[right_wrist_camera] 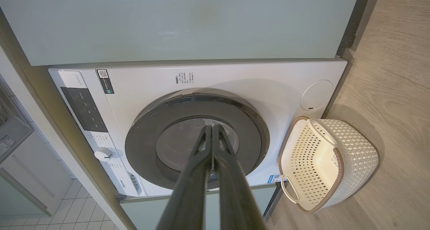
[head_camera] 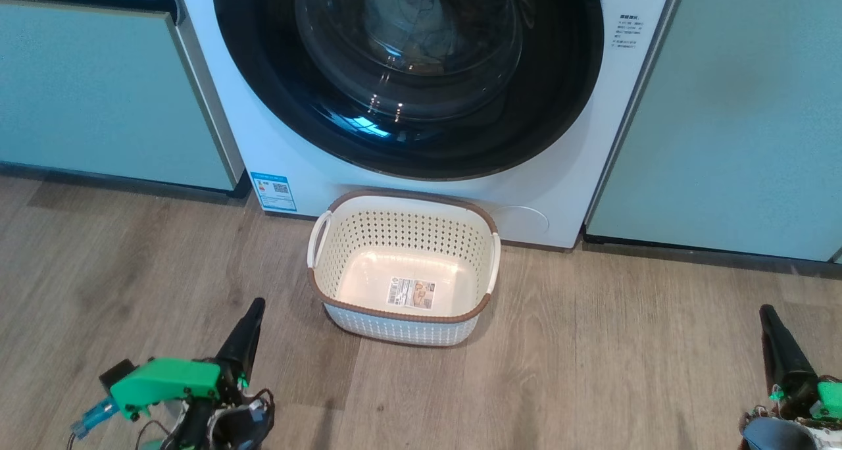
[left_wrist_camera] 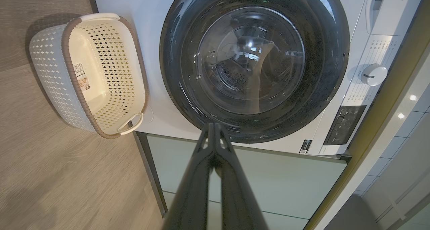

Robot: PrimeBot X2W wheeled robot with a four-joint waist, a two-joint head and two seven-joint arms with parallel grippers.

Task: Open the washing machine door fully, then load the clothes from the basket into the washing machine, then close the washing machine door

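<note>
The left gripper (head_camera: 253,308) and the right gripper (head_camera: 766,313) each have their two fingers pressed together with nothing between them. The basket (head_camera: 395,331) stands on the wooden floor (head_camera: 131,259) ahead of the fingertips, between the two grippers and nearer the left one, touching neither; its bare bottom shows a label sticker (head_camera: 410,293). Farther ahead of both grippers, just beyond the basket, the washing machine door (head_camera: 408,150) sits flush against the washing machine (head_camera: 276,167), and pale clothes (head_camera: 408,12) show behind its glass.

Head view looks down near the basket (head_camera: 401,236); both wrist views, seemingly rolled sideways, share the washing machine door (left_wrist_camera: 255,65).
</note>
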